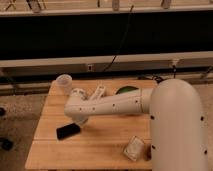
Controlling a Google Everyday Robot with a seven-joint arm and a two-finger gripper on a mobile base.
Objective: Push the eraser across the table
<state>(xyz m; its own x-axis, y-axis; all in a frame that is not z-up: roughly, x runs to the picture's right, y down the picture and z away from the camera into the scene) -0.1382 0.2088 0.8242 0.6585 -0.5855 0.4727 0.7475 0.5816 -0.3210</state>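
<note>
The eraser (68, 131) is a small flat black block lying on the left part of the light wooden table (100, 145), near its left edge. My white arm reaches in from the right across the table's middle. The gripper (81, 120) hangs below the arm's bent wrist, just right of and behind the eraser, very close to its right end. I cannot tell whether it touches the eraser.
A clear plastic cup (64, 82) stands at the table's back left corner. A green bowl (125, 91) sits at the back, partly hidden by the arm. A white rectangular packet (134, 148) lies at the front right. My large white arm segment covers the table's right side.
</note>
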